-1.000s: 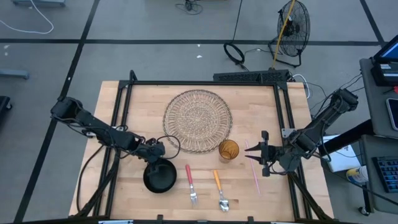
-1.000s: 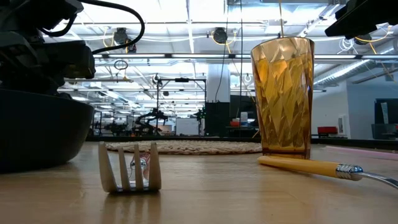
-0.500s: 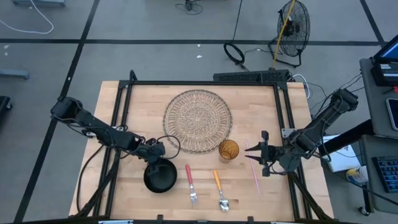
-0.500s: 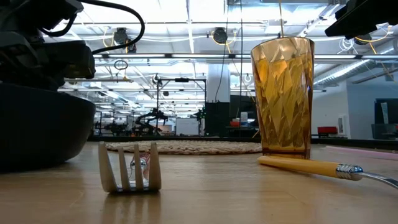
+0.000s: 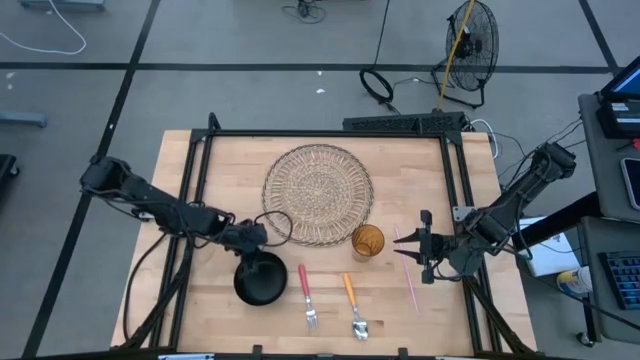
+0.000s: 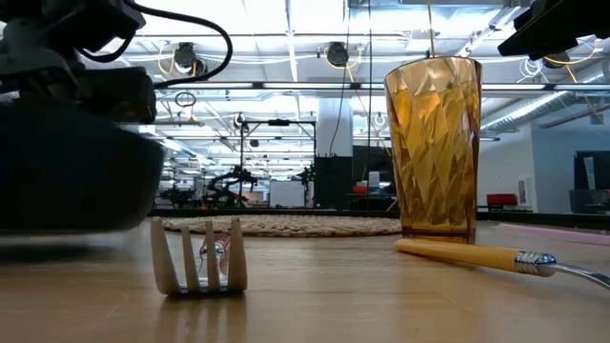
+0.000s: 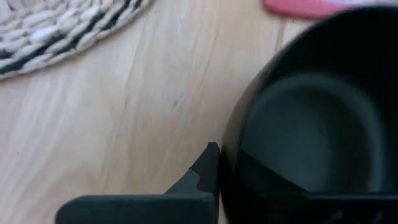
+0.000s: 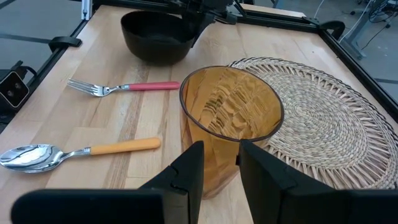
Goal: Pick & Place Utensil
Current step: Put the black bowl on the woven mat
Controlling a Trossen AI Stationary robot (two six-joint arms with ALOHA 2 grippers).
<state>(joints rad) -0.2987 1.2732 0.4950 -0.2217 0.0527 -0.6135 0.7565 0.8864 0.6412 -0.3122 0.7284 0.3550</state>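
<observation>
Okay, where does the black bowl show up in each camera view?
High view: black bowl lower left of centre.
Low view: blurred dark mass at far left.
Left wrist view: fills the right side.
Right wrist view: top, left of centre.
Shared landmark: red-handled fork beside it.

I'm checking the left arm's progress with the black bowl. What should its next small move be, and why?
Probably lift the black bowl slightly and carry it toward the woven placemat. The left end effector is shut on the bowl's rim, the bowl sits beside the pink-handled fork, and the placemat is bare.
</observation>
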